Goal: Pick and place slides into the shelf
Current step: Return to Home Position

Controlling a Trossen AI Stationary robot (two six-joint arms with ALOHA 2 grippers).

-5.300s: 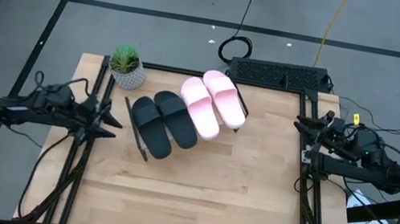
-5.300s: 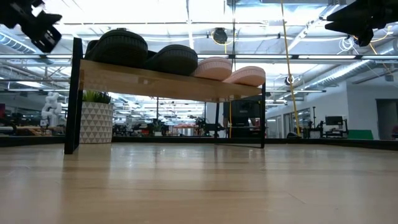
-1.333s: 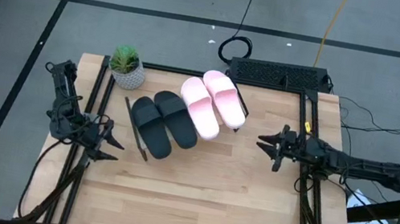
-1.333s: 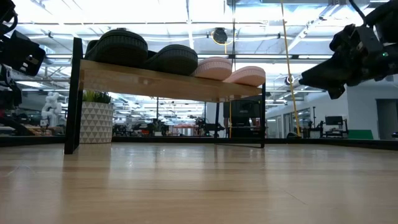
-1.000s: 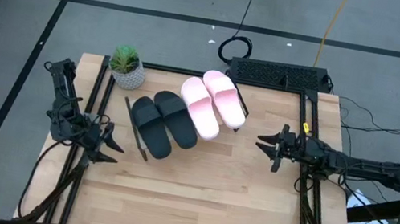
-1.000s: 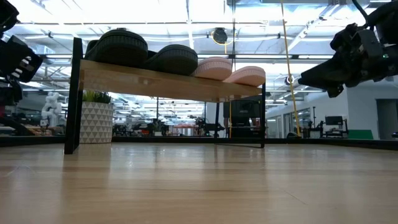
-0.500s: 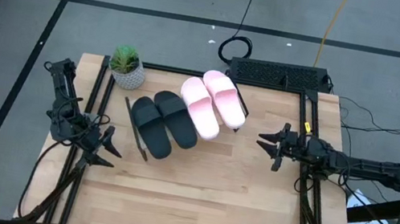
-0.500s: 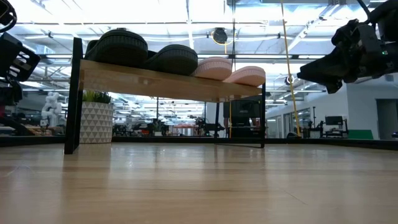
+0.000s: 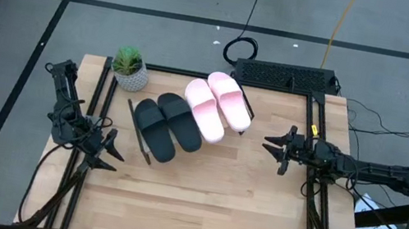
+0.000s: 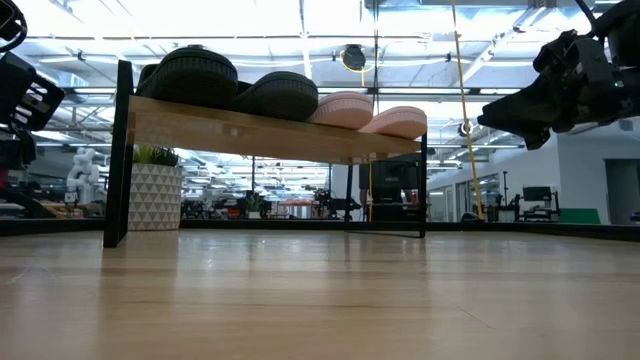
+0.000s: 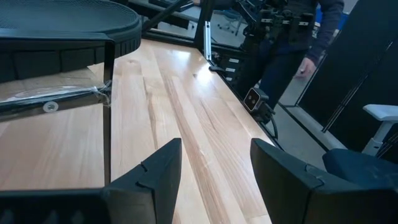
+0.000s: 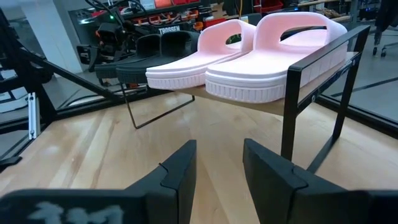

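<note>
Repositioned since five seconds back: both arms, drawn in over tabletop [image 9: 198, 205] edges. Black slides [image 9: 167, 126] and pink slides [image 9: 218, 106] side by side on shelf [image 10: 270, 132]. Left gripper [image 9: 114, 158] and right gripper [image 9: 272, 149] flanking shelf, well apart from it, fingers [image 11: 155, 180] spread, empty. Judged step: homing. Left gripper cut off in low view.
</note>
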